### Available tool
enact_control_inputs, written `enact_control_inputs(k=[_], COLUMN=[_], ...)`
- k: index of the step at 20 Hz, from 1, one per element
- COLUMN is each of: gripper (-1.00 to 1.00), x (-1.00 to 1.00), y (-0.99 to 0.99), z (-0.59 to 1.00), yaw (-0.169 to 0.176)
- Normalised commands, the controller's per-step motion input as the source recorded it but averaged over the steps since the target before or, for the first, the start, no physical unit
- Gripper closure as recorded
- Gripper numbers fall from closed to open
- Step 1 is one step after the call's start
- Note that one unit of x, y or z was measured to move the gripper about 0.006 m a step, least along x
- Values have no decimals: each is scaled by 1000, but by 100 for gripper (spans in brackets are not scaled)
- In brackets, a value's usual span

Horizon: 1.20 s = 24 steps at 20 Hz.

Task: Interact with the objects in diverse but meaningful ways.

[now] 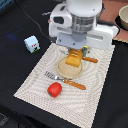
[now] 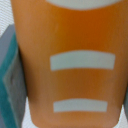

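The loaf (image 1: 73, 59) is being held directly beneath the gripper (image 1: 75, 51), over the plate (image 1: 64, 71) on the desk (image 1: 20, 75), its long axis apparently tilted; it is actually being clenched.

No text, label or number can be read; the cube carton (image 1: 32, 44) shows only blurred print
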Motion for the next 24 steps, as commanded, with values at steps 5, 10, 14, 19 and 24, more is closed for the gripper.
enact_control_inputs(k=[5,10,14,19,24], gripper=[100,100,100,100,100], x=[-999,-1000,-988,-956,-835], y=[-4,-54,-128,-199,-360], z=[5,0,-39,-153,-407], yaw=[-9,-19,-66,-46,0])
